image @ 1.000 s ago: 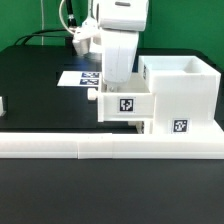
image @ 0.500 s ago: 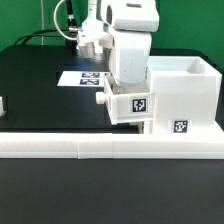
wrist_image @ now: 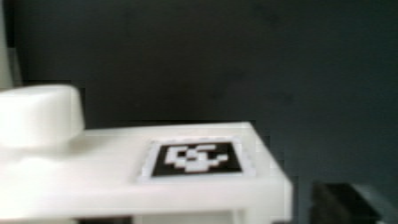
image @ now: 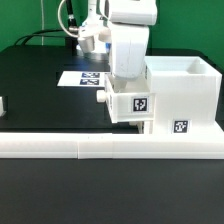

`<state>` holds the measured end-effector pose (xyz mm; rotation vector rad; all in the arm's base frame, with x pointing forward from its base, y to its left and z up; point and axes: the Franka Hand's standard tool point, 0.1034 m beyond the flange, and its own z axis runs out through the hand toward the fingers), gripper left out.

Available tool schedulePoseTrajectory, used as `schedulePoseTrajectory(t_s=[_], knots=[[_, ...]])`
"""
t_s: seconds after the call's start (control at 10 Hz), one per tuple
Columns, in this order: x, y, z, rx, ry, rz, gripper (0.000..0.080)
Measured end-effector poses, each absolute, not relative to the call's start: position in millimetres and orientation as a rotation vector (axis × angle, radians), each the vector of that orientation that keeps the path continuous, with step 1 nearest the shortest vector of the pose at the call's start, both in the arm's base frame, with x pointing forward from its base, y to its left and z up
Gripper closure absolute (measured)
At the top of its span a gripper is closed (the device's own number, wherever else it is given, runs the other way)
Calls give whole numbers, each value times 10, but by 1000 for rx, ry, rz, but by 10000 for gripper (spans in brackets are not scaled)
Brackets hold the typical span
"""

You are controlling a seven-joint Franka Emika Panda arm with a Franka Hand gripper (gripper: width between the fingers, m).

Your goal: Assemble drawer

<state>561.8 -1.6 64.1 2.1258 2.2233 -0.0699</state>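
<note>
drawer tray (image: 130, 103) sits directly under the fingers, against the housing (image: 183, 95); grip hidden.

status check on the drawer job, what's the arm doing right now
Gripper down on the small tray, grip unconfirmed. Tray partway into the housing, knob facing out. Border wall in front, nothing visibly blocking.

The white Franka arm (image: 128, 40) stands vertical, wrist downward, above the open drawer tray toward the exterior view's right. The two-finger gripper (image: 125, 88) is mostly hidden; its jaws are partly open.
</note>
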Motion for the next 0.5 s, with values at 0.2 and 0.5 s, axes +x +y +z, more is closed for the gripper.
schedulePoseTrajectory(t_s=[0.2, 0.5], knots=[[5633, -40, 725, 2127, 2220, -88, 164], [5652, -197, 996, 2083, 2242, -121, 152]])
